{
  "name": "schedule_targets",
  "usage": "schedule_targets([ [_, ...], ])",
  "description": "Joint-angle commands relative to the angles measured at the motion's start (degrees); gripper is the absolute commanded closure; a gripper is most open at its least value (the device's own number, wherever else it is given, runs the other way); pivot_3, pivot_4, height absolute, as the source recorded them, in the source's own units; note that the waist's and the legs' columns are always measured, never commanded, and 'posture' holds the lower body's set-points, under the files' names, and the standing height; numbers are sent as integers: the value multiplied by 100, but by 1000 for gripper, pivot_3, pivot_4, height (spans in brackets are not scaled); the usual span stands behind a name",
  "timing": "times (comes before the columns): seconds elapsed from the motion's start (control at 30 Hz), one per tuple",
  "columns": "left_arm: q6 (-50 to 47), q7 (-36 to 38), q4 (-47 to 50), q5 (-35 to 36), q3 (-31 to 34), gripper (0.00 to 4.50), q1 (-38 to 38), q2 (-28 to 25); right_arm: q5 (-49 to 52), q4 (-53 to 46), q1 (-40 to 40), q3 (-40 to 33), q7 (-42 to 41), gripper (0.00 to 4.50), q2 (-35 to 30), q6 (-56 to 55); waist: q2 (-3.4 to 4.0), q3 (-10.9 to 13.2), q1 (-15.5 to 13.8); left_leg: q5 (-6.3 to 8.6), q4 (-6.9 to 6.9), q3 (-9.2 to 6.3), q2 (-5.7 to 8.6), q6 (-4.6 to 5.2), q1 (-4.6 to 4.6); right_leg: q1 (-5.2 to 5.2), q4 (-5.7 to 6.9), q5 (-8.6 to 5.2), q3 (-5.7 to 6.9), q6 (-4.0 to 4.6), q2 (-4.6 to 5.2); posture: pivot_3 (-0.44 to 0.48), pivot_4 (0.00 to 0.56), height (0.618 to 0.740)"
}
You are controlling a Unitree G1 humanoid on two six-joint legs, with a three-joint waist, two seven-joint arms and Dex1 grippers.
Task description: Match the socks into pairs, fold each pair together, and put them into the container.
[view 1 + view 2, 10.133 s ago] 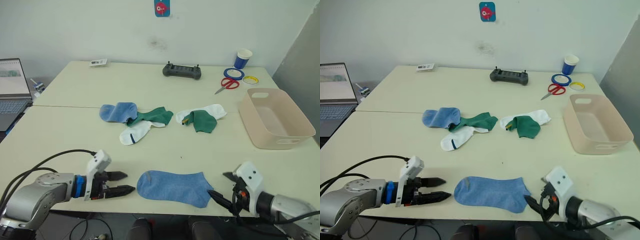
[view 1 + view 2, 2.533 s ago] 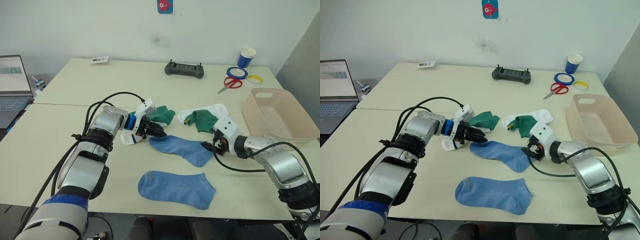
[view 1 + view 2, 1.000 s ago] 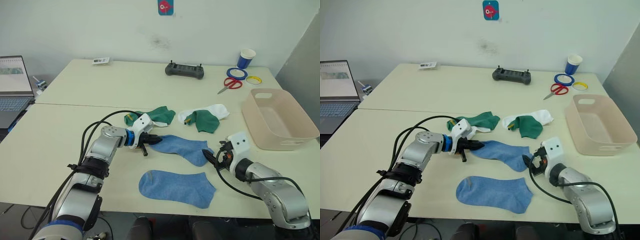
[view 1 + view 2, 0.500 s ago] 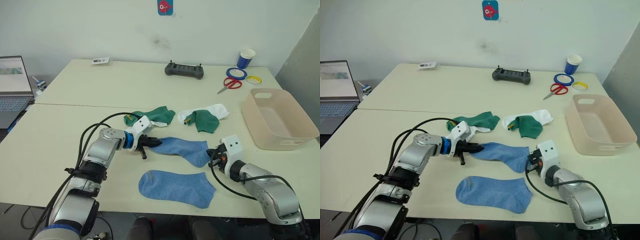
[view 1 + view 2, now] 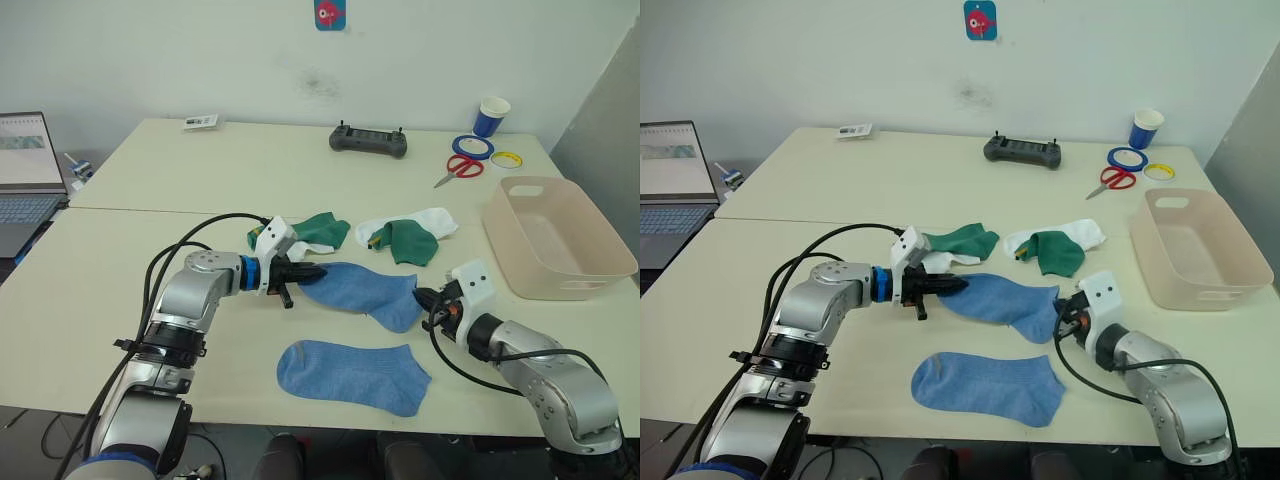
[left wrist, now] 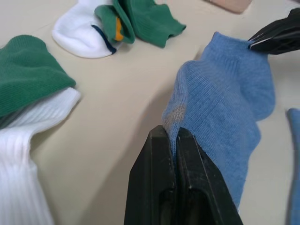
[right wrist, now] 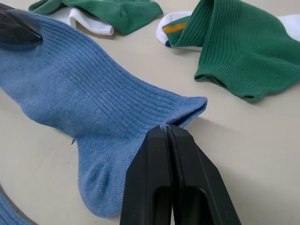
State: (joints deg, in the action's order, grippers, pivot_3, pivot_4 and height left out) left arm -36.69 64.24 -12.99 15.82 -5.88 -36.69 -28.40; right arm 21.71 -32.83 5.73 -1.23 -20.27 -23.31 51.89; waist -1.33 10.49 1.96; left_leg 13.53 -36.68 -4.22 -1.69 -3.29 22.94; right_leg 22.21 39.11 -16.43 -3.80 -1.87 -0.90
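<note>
While both the left hand and right hand stay clamped on the light blue sock, uneven pulling could tear one pinched edge free; its mate lies at six o'clock.

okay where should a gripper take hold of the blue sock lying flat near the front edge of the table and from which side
Take the flat blue sock at its cuff end, the straight open edge toward the robot's right, coming from above. It lies spread out alone on the table, so the thin cuff is the easiest fold of cloth to pinch.
</note>
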Motion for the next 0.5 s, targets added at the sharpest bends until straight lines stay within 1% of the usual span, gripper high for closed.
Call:
schedule_targets([
  [0.03, -222, 1, 352, 205, 102, 4500, -4, -141, 152, -258, 153, -256, -65, 4469, -107, -31, 0, 0, 5, 0, 0, 0, 0, 0, 0, 0, 0, 0, 0, 0, 0, 0, 150, 740],
  [0.07, -229, -8, 385, 219, 91, 4500, 18, -158, 167, -262, 170, -271, -68, 4469, -127, -30, 0, 0, 4, 0, 1, 0, 0, 0, 0, 1, 0, 0, -1, 0, 0, 0, 150, 740],
  [0.17, -727, -22, 678, 547, 253, 4500, -18, -247, 495, -572, 297, -567, -182, 4469, -271, 236, 1, 1, 3, 0, 1, 1, 0, 0, 1, 1, 0, 0, -1, 0, 0, 0, 150, 740],
  [0.27, -1614, -37, 936, 984, 480, 4500, -88, -460, 1404, -968, 426, -1172, -133, 4469, -120, 902, 1, 1, 6, 0, 2, -1, -2, 0, 2, 2, -1, 0, 1, 0, 0, 0, 150, 740],
  [0.37, -2747, 282, 1324, 1634, 599, 4500, 15, -1048, 2566, -1391, 455, -1807, -10, 4469, -83, 1661, 1, 2, 25, 0, 13, -3, -5, 0, 0, 4, 0, -2, 3, 3, -1, 0, 150, 740],
  [0.43, -3187, 440, 1496, 1942, 603, 4500, 79, -1392, 3249, -1540, 428, -2107, 203, 4469, -48, 1983, 2, 2, 44, 0, 22, -6, -6, 0, -2, 5, -2, -4, 5, 7, -1, 0, 150, 740],
  [0.5, -3562, 687, 1697, 2264, 563, 4500, 209, -1809, 4130, -1668, 199, -2314, 467, 4469, -111, 2143, 2, 2, 54, 0, 31, -6, -6, 0, -3, 5, -4, -7, 6, 10, 0, 0, 150, 740],
])
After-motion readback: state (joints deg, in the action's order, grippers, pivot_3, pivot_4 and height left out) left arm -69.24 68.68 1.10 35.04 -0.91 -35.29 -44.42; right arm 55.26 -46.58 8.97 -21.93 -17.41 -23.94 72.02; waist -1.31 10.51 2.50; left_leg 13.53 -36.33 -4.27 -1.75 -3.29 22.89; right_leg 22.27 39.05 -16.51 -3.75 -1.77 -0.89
